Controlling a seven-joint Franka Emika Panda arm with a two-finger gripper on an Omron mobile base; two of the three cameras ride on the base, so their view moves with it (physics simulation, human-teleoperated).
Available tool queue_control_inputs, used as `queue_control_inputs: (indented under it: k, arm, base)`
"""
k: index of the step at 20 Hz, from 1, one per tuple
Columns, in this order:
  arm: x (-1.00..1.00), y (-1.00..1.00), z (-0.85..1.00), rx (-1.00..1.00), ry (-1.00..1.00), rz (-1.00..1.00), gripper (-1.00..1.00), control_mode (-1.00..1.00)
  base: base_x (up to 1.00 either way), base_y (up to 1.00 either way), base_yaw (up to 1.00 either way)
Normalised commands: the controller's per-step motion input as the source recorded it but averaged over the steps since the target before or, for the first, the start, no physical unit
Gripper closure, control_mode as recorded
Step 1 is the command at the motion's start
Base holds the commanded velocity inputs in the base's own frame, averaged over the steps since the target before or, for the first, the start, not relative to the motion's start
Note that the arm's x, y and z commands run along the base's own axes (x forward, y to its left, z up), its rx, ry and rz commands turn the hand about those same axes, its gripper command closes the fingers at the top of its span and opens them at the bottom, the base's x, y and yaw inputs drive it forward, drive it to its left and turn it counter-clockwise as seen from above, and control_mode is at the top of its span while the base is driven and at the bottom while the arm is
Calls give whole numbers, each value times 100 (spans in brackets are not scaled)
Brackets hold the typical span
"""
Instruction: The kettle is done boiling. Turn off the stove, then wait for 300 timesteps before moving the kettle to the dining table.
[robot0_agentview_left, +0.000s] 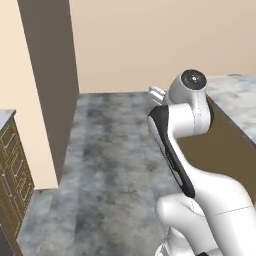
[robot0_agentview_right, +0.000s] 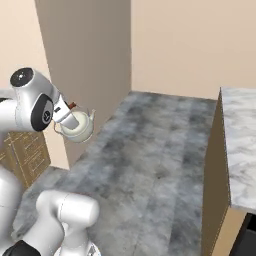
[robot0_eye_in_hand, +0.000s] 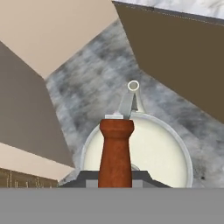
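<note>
The kettle (robot0_agentview_right: 77, 126) hangs in the air under the robot's gripper (robot0_agentview_right: 69, 111), high over the grey floor (robot0_agentview_right: 150, 160). It is not on any bench. In the hand view the gripper is pressed tight on the reddish-brown wooden bar (robot0_eye_in_hand: 116, 151) of the handle, and the round cream body sits right below it with the short spout (robot0_eye_in_hand: 132, 89) pointing away.

The dining table (robot0_agentview_right: 240, 145), the big marbled bench, is off to the robot's right, well apart from the kettle. So the kettle looks like it is on its way there and is not set down yet.

I think the kettle is hard and smooth, so its round sides would be slippery to grab. If there is water inside, it may be heavy and may slosh. The wooden bar is the best place to hold it, right in the middle, so the kettle hangs straight. The wire handle may let the kettle swing, so slow, gentle moves seem safest, and it should go down softly on the bench.
</note>
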Motion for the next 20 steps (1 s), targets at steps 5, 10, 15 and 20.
queue_control_inputs:
  k: [5, 10, 15, 20]
  arm:
    - [0, 0, 0, 0, 0, 0, 100, 100]
    - [0, 0, 0, 0, 0, 0, 100, 100]
    - [0, 0, 0, 0, 0, 0, 100, 100]
    - [0, 0, 0, 0, 0, 0, 100, 100]
  base:
    - [68, 57, -46]
    - [64, 52, -48]
    - [65, 52, -48]
    - [68, 57, -48]
